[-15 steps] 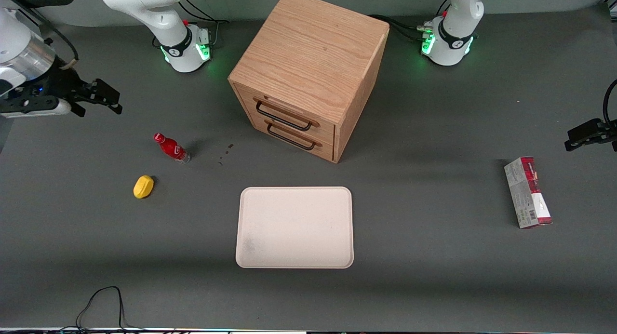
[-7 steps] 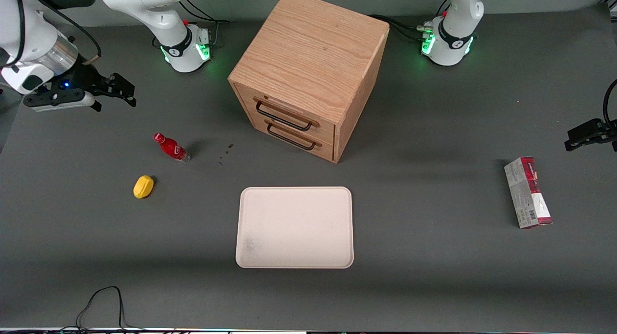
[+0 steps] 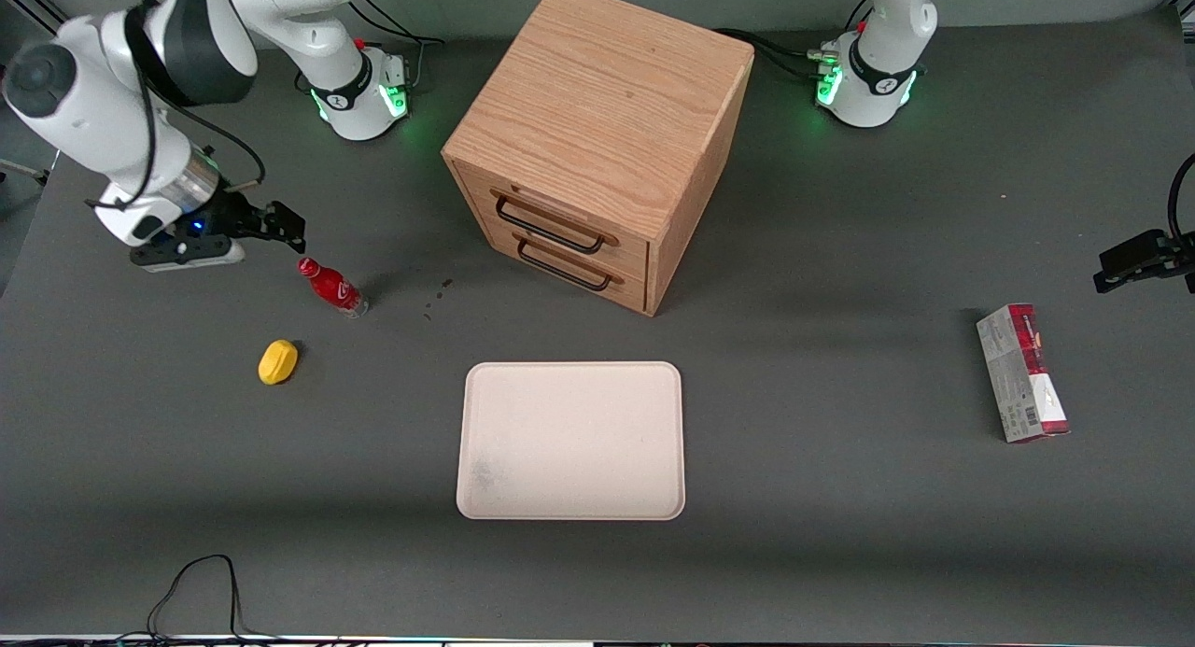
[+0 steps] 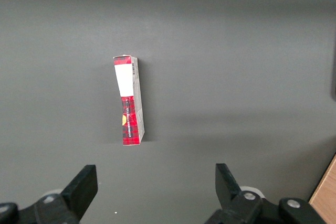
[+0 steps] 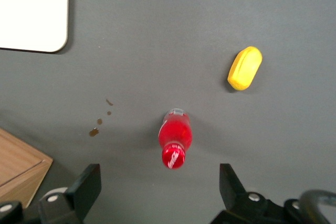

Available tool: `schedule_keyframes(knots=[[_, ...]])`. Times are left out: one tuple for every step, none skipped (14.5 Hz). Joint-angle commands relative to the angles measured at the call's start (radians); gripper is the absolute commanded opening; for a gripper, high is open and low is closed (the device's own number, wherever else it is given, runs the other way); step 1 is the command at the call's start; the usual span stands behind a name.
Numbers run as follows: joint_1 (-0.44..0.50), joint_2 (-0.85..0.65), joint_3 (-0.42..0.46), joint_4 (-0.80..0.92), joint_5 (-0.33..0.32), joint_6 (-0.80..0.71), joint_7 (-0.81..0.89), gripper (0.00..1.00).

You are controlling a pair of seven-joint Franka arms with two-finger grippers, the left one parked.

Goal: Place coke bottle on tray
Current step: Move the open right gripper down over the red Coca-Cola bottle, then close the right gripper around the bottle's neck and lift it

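The coke bottle (image 3: 331, 286) stands upright on the grey table, small and red with a red cap; the right wrist view shows it from above (image 5: 175, 140). The cream-beige tray (image 3: 570, 440) lies flat, nearer the front camera than the wooden cabinet; one corner of it shows in the right wrist view (image 5: 32, 11). My right gripper (image 3: 285, 224) hangs above the table just beside the bottle's cap, farther from the front camera than the bottle. Its fingers (image 5: 86, 184) are spread wide and empty, with the bottle's cap just ahead of the gap between them.
A yellow lump (image 3: 277, 361) lies near the bottle, closer to the front camera. A wooden drawer cabinet (image 3: 597, 143) stands mid-table. A red-and-grey carton (image 3: 1021, 372) lies toward the parked arm's end. Small dark stains (image 3: 435, 297) mark the table beside the bottle.
My right gripper has moved from the working arm's end of the table in toward the bottle and lower, ending just beside its cap. Bottle and tray have not moved.
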Motion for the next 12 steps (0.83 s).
schedule_keyframes(knots=[[0.013, 0.073, -0.011, -0.022, -0.003, 0.104, -0.018, 1.0], [0.011, 0.09, -0.011, -0.041, -0.003, 0.144, -0.018, 1.0], [0.011, 0.1, -0.011, -0.064, -0.003, 0.182, -0.018, 1.0], [0.013, 0.104, -0.011, -0.093, -0.003, 0.217, -0.018, 1.0], [0.011, 0.106, -0.011, -0.114, -0.003, 0.244, -0.019, 1.0], [0.013, 0.106, -0.011, -0.128, -0.003, 0.247, -0.019, 1.0], [0.011, 0.104, -0.011, -0.138, -0.003, 0.247, -0.019, 1.0], [0.011, 0.101, -0.012, -0.142, -0.003, 0.244, -0.021, 1.0], [0.013, 0.1, -0.012, -0.148, -0.003, 0.241, -0.022, 1.0], [0.013, 0.095, -0.012, -0.156, -0.003, 0.238, -0.022, 1.0], [0.013, 0.095, -0.012, -0.156, -0.003, 0.23, -0.022, 1.0], [0.011, 0.095, -0.012, -0.156, -0.003, 0.225, -0.022, 1.0]])
